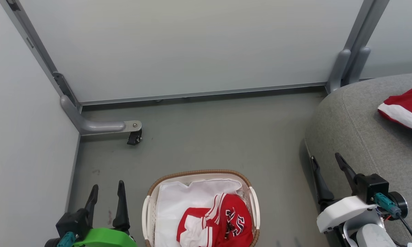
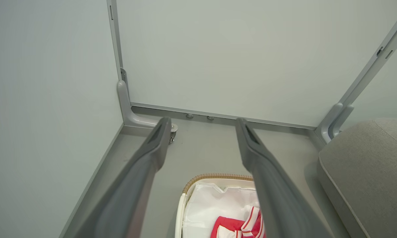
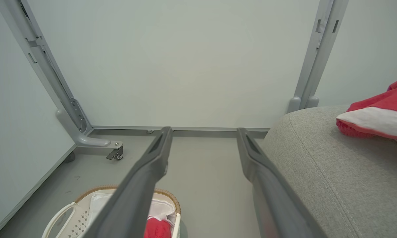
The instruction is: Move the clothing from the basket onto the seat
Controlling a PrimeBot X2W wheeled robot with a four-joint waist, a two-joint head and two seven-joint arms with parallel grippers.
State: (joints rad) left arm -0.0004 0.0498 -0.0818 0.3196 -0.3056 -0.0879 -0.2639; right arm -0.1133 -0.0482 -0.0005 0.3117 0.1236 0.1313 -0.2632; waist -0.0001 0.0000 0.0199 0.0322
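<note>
While both stand with fingers spread and nothing between them, the left claw (image 1: 108, 186) hangs at seven o'clock of the head view over bare floor. The right claw (image 1: 325, 157) hangs at four o'clock, just beside the rounded edge of the seat (image 1: 363, 130). Between them, at six o'clock, the basket (image 1: 199, 172) sits on the grey floor (image 1: 209, 137). Its white liner (image 1: 178, 202) holds a crumpled red jersey (image 1: 226, 219) toward the right side. A second red jersey (image 1: 403, 104) with a white band lies on the seat at three o'clock, cut off by the picture's edge.

The floor is smooth matte grey with a few faint scuffs. Pale partition panels (image 1: 192, 44) in grey metal frames close it off at twelve and nine o'clock. Dark, white-edged numerals show on the jersey in the basket, but they are folded too much to read. A panel foot with a small black caster (image 1: 134, 138) stands at ten o'clock, well apart from the basket.
</note>
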